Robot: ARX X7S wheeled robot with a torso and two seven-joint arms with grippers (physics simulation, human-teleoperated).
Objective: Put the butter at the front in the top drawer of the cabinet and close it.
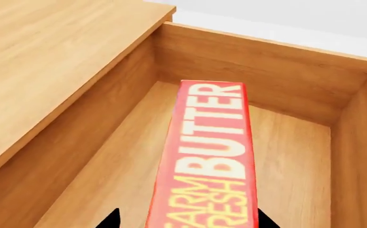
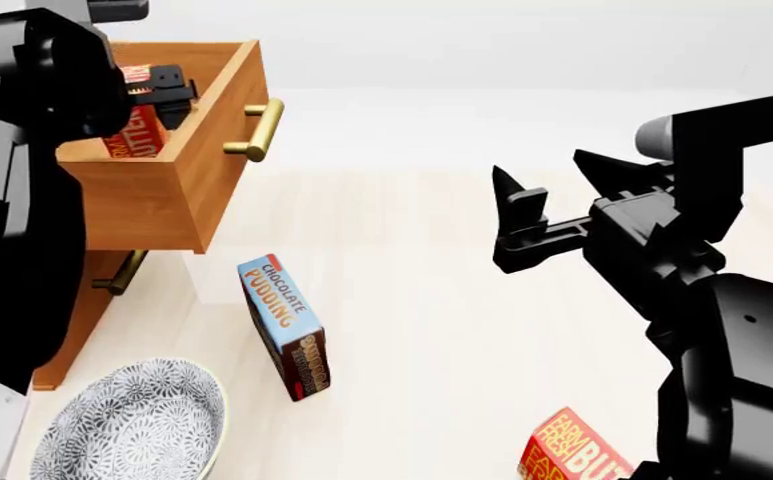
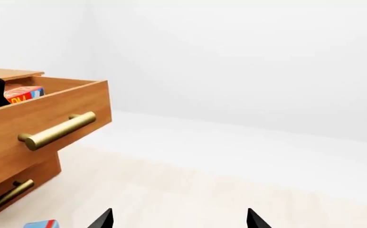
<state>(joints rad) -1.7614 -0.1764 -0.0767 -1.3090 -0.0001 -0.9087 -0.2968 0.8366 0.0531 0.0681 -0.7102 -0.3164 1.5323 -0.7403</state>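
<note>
Below my left gripper (image 1: 186,223) sits the cabinet (image 2: 73,330), its top drawer (image 2: 179,190) pulled out, brass handle (image 2: 258,130) facing my other arm. My left gripper is open around the butter (image 1: 209,156), which is inside the drawer's walls (whether it touches the drawer floor, I cannot tell). My right gripper (image 2: 553,195) hangs well apart from the drawer, fingers spread, holding nothing. Beneath that hand, on the floor, lie a patterned bowl (image 2: 126,425), a pudding box (image 2: 283,325) and a second butter box (image 2: 573,450).
</note>
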